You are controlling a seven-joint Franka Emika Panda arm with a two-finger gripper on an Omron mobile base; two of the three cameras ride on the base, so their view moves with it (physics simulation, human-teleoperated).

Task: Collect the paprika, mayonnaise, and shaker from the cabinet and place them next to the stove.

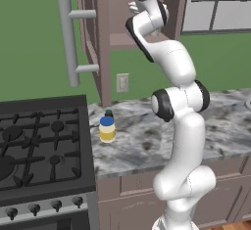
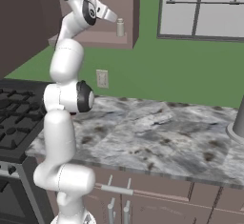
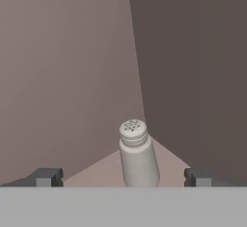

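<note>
- In the hand view I have my fingertips (image 3: 44,177) nearest the lens, low at each side, spread wide with the shaker (image 3: 138,153) standing between them.
- The gripper (image 3: 123,177) is released: both tips sit well clear of the shaker's sides and touch nothing I can see.
- The shaker is upright on the cabinet shelf (image 3: 96,170), perforated cap toward me, close to the inner corner where the lighter wall meets the darker wall.
- From the right base view the shaker (image 2: 120,27) stands on the shelf near the cabinet's (image 2: 128,8) right side wall, just beyond the hand's white nose; the fingers themselves I cannot make out there.
- In the left base view the arm (image 1: 169,62) reaches up into the cabinet (image 1: 105,28), and its upper links hide the hand and the shaker.
- The door (image 1: 90,38) hangs open to the left, its handle (image 1: 68,40) jutting toward me; there is open room between the door and the arm.
- Down on the counter (image 1: 142,141) the mayonnaise (image 1: 107,128) stands just beside the stove (image 1: 44,146), near the stove's right edge.
- A small dark-capped thing peeks from behind the mayonnaise, touching or nearly so; it may be the paprika (image 1: 109,112), but too little shows to be sure.
- The counter to the right of the jar is bare marble up to the arm's base.
</note>
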